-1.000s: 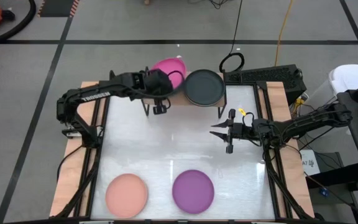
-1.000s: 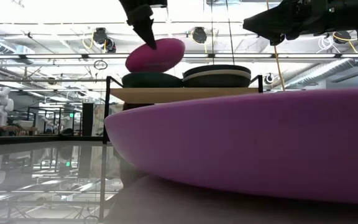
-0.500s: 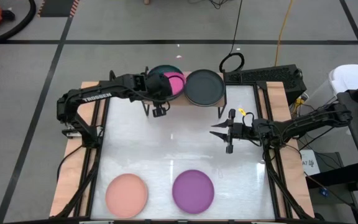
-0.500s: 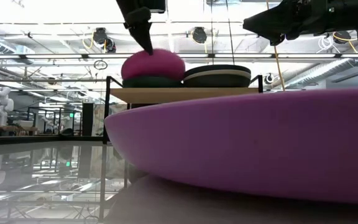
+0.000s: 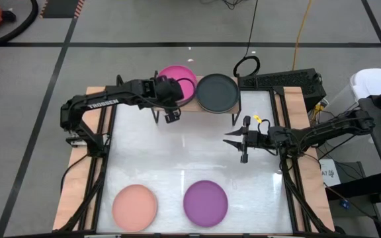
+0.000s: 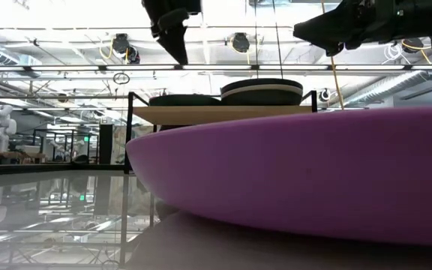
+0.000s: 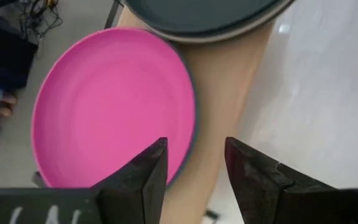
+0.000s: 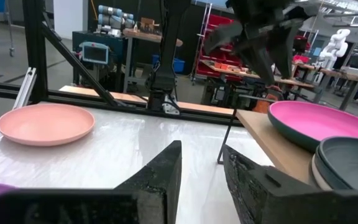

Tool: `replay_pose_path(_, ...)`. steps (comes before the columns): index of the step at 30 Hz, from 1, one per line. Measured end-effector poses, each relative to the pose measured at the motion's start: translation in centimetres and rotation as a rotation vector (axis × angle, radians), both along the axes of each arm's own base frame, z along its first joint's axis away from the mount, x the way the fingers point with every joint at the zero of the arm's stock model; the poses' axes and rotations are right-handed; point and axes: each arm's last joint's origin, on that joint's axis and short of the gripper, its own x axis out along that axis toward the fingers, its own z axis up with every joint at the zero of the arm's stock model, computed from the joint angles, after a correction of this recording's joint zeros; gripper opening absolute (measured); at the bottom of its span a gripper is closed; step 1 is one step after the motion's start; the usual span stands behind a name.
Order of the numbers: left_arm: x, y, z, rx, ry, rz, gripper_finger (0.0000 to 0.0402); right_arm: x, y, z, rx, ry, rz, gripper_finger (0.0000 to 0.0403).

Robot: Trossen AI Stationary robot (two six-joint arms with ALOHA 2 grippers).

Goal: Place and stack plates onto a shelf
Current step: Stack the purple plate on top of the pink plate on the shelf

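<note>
Overhead shot has the magenta plate lying on the shelf, on a stack next to the charcoal plate. The left tool hovers at its near edge. Salmon plate and purple plate sit on the worktop. Left wrist view: fingers spread, gripping nothing, with the magenta plate underneath. Right tool waits mid-worktop, parted and empty.

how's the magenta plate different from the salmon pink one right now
The magenta plate sits up on the shelf, nested on a dark plate; the salmon pink plate lies alone on the table. Magenta is beside the open left gripper; salmon pink is far from both arms. Both are round, shallow, upright.
</note>
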Motion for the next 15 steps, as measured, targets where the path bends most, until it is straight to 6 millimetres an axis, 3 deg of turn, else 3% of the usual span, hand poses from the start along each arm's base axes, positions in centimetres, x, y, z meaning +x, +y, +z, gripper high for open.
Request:
replay_pose_path(4, -0.1, -1.6, 0.9, -0.01, -0.071, -0.013, 0.0165, 0.0, 0.0, -0.2, 0.005, 0.02, 0.001, 0.01)
replay_pose_path(15, -0.4, -9.4, 4.7, 0.202, -0.336, -0.094, 0.0165, -0.2, 0.4, -1.4, 0.077, 0.136, 0.022, 0.01)
